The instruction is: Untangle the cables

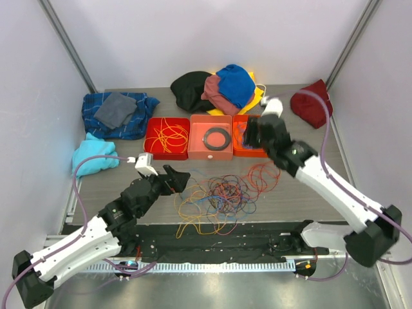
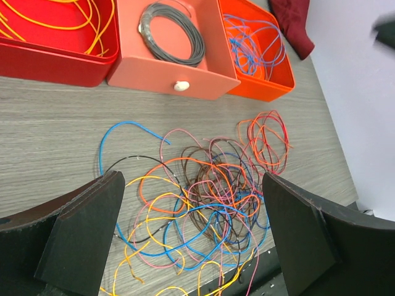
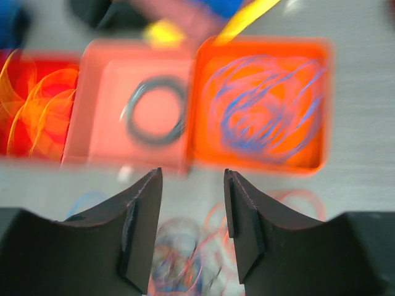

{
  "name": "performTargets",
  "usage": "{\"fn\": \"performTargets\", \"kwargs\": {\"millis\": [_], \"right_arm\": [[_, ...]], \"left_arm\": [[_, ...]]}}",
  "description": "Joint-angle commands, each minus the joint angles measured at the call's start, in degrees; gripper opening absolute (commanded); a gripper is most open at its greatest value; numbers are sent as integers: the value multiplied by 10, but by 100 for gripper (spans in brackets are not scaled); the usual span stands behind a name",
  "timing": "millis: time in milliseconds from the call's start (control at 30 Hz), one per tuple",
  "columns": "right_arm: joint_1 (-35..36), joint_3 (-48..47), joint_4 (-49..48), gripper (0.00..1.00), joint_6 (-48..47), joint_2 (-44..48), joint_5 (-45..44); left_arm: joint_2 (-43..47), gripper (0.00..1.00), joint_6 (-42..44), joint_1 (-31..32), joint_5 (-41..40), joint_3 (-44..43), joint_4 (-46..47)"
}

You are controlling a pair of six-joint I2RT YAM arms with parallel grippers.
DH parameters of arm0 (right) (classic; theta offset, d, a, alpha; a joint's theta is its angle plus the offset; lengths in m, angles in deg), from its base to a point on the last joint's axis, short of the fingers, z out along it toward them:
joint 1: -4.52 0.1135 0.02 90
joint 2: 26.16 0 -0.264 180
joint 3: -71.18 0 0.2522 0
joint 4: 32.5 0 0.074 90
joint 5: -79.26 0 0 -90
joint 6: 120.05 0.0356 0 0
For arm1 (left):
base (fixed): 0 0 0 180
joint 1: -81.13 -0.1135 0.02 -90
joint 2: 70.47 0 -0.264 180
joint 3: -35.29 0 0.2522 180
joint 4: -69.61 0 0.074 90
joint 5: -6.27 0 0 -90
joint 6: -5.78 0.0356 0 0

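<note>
A tangle of thin cables [image 1: 219, 196] in orange, yellow, blue, pink and brown lies on the table near the front edge. In the left wrist view the tangle [image 2: 210, 191] lies below and between my fingers. My left gripper [image 1: 179, 179] is open wide and empty, just left of the tangle, as the left wrist view [image 2: 191, 240] also shows. My right gripper [image 1: 252, 134] is open and empty, high over the orange tray [image 1: 238, 153]. The right wrist view [image 3: 192, 228] is blurred. Blue cables [image 3: 265, 105] lie in that tray.
A red tray [image 1: 149, 145] holds yellow and orange cables. A pink tray [image 1: 210, 154] holds a black ring [image 1: 216, 137]. Clothes are piled at the back [image 1: 219, 90]. A plaid cloth [image 1: 119, 114], a cyan cloth [image 1: 93, 158] and a dark red cloth [image 1: 311, 103] lie around.
</note>
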Motion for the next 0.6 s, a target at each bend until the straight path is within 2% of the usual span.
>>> {"fn": "performTargets", "kwargs": {"millis": [0,67,200,367,567], "right_arm": [[78,158,33,49,78,82,7],[124,220,40,48,134,131,-4],[190,263,86,47,195,168,-39],[274,284,86,47,225,149,-54],[332,292,17,47,246,108,-77]], "left_arm": [[-17,100,-9,-1,9,-4,35],[-25,100,-10,-1,12,-7,39],[-53,100,-10,-1,17,-14,53],[-118,100,-9,0,20,-36,55],[-212,100,4,-2,-46,-127,-46]]}}
